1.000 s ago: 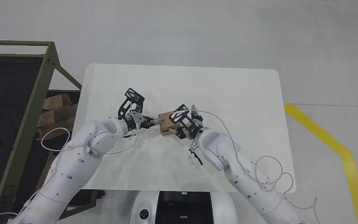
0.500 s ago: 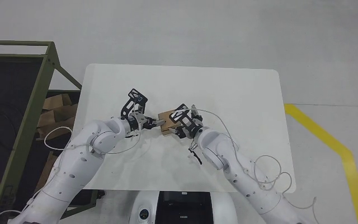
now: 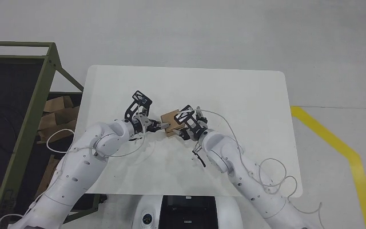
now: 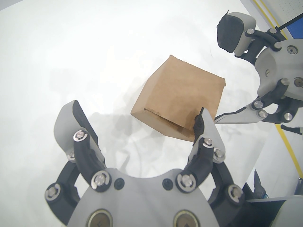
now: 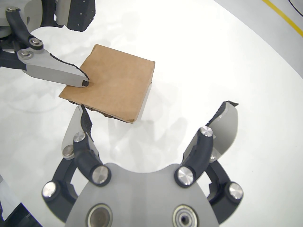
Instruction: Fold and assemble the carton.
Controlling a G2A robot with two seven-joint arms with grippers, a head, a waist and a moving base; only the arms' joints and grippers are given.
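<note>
1. The white surface (image 3: 240,91) carries the carton a little left of its middle, in the space where the two arms meet.
2. A green metal rack (image 3: 34,86) stands off the surface's left edge, with brown cardboard pieces (image 3: 54,111) lying inside it.
3. A yellow line (image 3: 329,137) runs across the floor to the right of the surface.
4. The left gripper (image 4: 138,116) is just left of the carton with its fingers spread wide. One fingertip (image 5: 82,82) presses on the carton's top face close to its left edge. The other finger (image 5: 80,17) stands well clear on the far side.
5. The right gripper (image 5: 153,109) is at the carton's near right, with its fingers also spread and gripping nothing. One finger (image 5: 80,116) lies at the carton's near edge, touching or just beside it. The other finger (image 5: 226,116) is apart from the carton, over bare surface.
6. The carton (image 3: 170,121) is a small brown cardboard box, folded into shape and resting on the surface between the two grippers. A flap seam shows along one side face.
</note>
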